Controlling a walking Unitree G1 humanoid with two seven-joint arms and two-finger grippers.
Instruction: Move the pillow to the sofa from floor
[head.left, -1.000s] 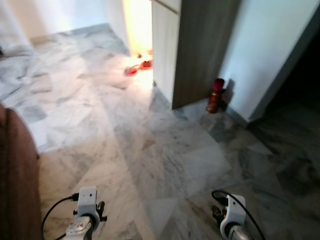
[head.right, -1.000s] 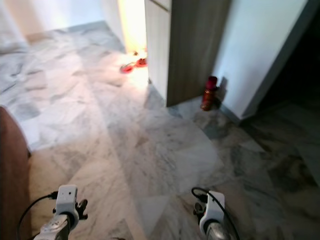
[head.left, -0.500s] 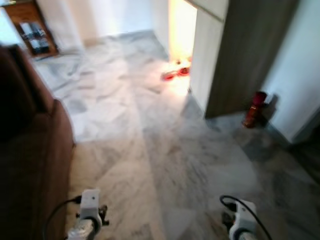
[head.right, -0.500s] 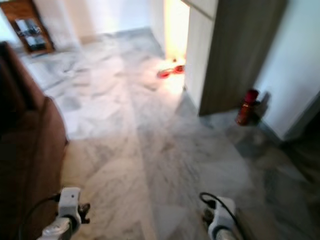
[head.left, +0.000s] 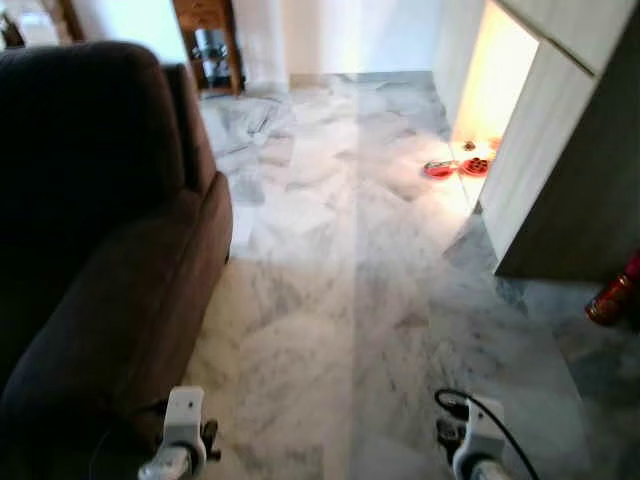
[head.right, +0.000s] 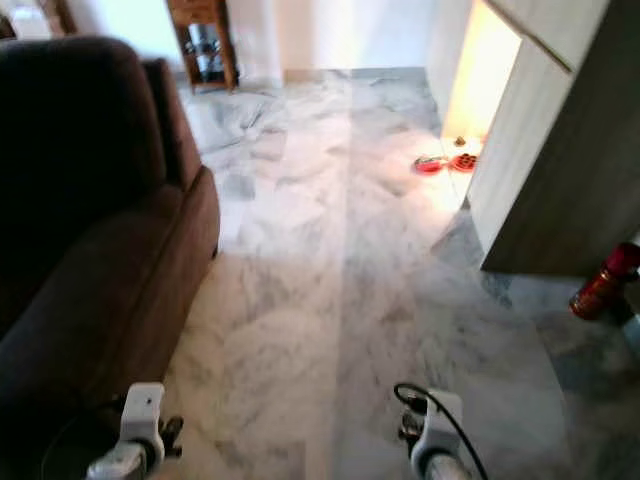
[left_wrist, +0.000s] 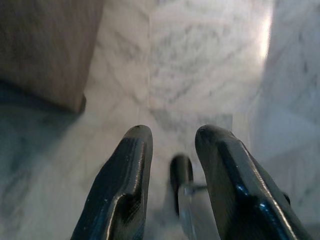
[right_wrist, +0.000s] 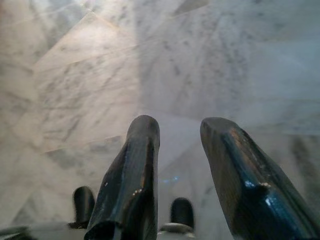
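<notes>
Two red bowls (head.left: 456, 167) by cabinet (head.left: 560, 160); sofa (head.left: 90, 240) left.

Both silver arms hang low at the bottom of the head views, wrists carrying white camera housings with black cables. The left gripper of two long black fingers (left_wrist: 172, 145) points down, its fingers parted with nothing between them. The right gripper of two long black fingers (right_wrist: 180, 137) also points down, its fingers likewise spread apart and empty

Dark brown sofa (head.left: 90, 250) at left, on marble floor (head.left: 380, 290).
</notes>
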